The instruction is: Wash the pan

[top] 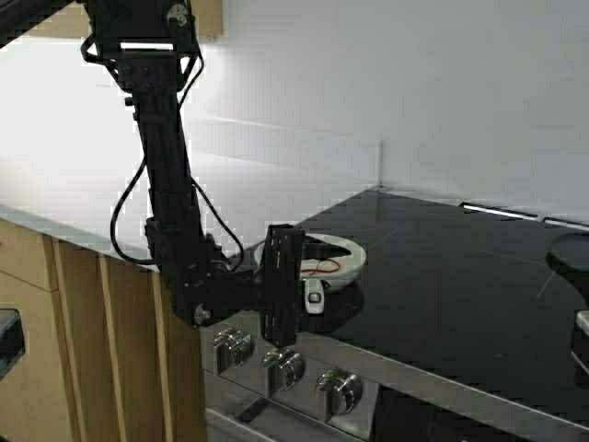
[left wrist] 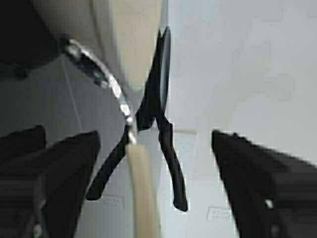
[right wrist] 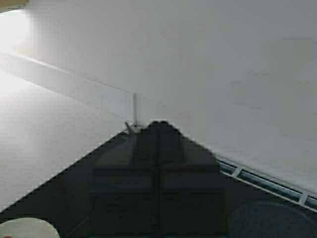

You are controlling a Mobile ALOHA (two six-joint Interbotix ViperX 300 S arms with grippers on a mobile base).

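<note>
High view: the pan [top: 342, 261] sits at the front left corner of the black hob [top: 442, 295], beside the white counter [top: 83, 198], its stubby handle pointing toward the front edge. The left gripper [top: 293, 287] hangs low at that handle, its body hiding part of the rim. This looks like the reach-and-grasp step, with washing itself not yet begun. Three knobs [top: 285, 364] line the front panel just below. The right arm barely shows at the right edge.

Left wrist view: the left fingers [left wrist: 64, 163] stand wide apart. Between them runs a pale edge with a shiny curved bracket, probably the pan's handle and rim seen close and blurred. Next the fingers need to settle around the handle and close before lifting; the low rim and hob edge leave little room.

Right wrist view: the right gripper [right wrist: 158, 144] has its fingers pressed together, holding nothing, pointing toward the back wall [right wrist: 223, 64] from well back. No sink is visible.
</note>
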